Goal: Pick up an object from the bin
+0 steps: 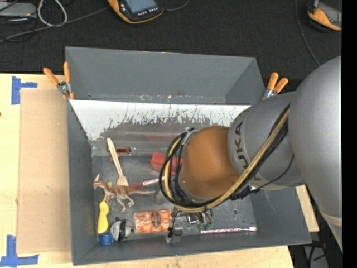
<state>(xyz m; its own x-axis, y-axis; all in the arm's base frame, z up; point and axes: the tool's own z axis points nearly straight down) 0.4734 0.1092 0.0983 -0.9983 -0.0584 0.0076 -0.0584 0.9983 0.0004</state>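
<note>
Grey arm (290, 144) reaches low into the bin (162, 77), gripper (184, 228) beside an orange patterned packet (150, 221) by the near wall; its grip cannot be told, and apparently nothing is lifted yet.

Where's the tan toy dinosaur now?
The tan toy dinosaur lies at the grey bin's left, across the pale wooden fork's lower end, near the yellow-handled tool.

An orange-cased handheld screen (135, 3) lies on the black tabletop (223, 21), looped cables (50, 10) to its left, another orange device (326, 14) far right

Grey KUKA arm (279, 144), orange wrist cover (206, 161), black cables (170, 177)
</note>
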